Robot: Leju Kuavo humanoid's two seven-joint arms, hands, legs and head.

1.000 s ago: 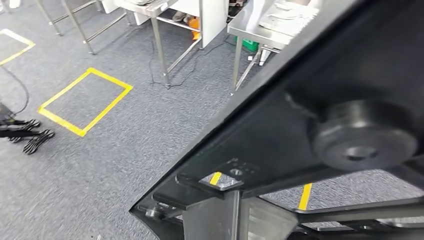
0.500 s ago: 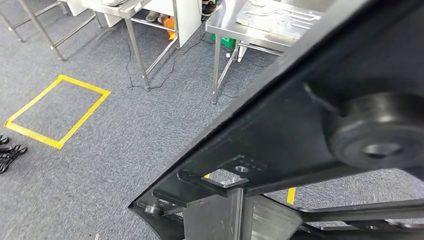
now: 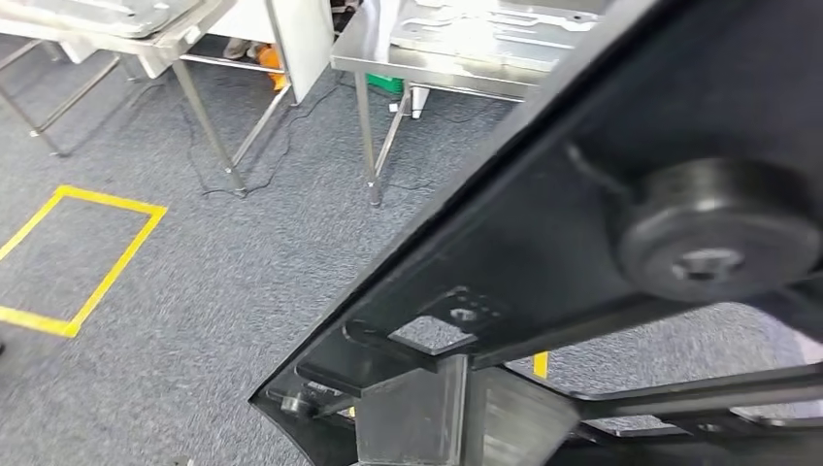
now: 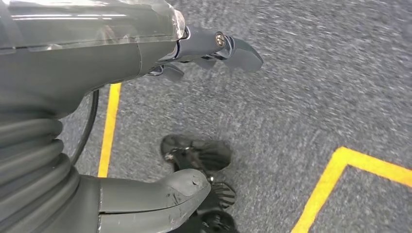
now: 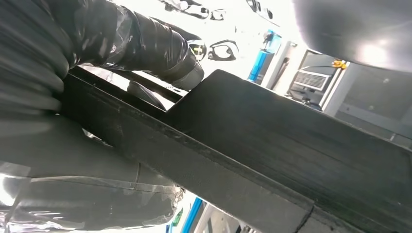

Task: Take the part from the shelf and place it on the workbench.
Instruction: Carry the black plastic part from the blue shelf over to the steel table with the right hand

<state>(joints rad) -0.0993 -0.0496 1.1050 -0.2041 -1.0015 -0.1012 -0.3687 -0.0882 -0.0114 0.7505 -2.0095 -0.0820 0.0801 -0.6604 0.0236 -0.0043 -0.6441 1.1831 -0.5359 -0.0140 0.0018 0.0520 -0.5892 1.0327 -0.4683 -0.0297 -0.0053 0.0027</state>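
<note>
A large black part (image 3: pixel 602 194), with a round boss and a flat bracket at its low end, fills the right half of the head view, close to the camera and above the floor. My right hand (image 5: pixel 121 39) grips the part (image 5: pixel 272 145) by its edge, with fingers over one face and the thumb under the other. Ahead stands a steel workbench (image 3: pixel 456 60) with flat metal sheets lying on it. My left hand (image 4: pixel 97 53) hangs over the grey carpet, its fingers apart and holding nothing.
A second steel table (image 3: pixel 116 24) stands to the left of the workbench. A yellow tape rectangle (image 3: pixel 87 252) marks the carpet at the left. Cables (image 3: pixel 281 146) trail on the floor between the table legs. More yellow tape (image 4: pixel 109 131) runs below my left hand.
The camera has moved: the tables and the yellow rectangle have slid left and down in the picture, so the workbench looks nearer. The black part stays in my right hand.
</note>
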